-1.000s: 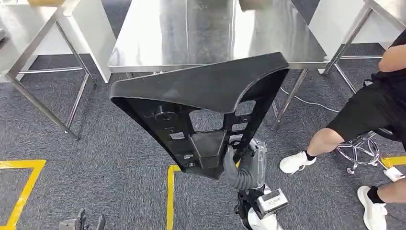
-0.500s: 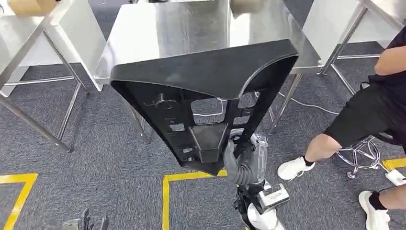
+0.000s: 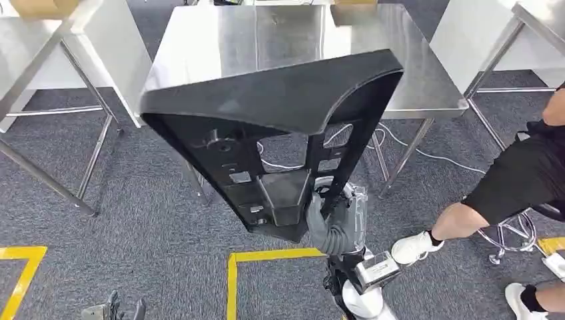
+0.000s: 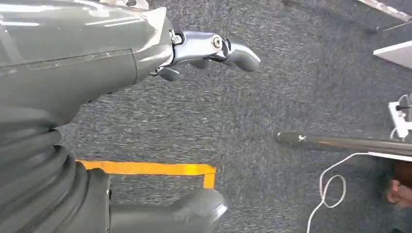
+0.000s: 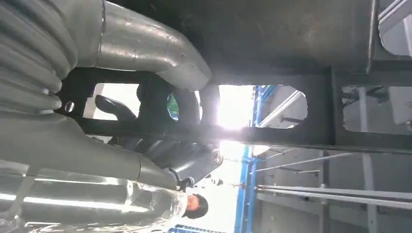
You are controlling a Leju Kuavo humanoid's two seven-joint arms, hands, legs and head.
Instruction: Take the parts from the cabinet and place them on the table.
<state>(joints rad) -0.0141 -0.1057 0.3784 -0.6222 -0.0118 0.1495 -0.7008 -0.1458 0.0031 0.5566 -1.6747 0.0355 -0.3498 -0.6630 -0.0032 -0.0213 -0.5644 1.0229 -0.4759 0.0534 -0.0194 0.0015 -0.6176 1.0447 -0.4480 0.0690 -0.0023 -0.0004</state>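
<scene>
Right hand (image 3: pixel 328 220) gripping the black part (image 3: pixel 273 127) at its narrow lower end, holding it upright over the near edge of the steel table (image 3: pixel 426 80). Left hand (image 4: pixel 214 48) low over grey carpet (image 4: pixel 272 97), fingers apart, holding nothing.

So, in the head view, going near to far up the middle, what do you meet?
Yellow floor tape → right hand gripping the lower end of the black plastic panel → steel table → cardboard box at the table's far edge.
</scene>
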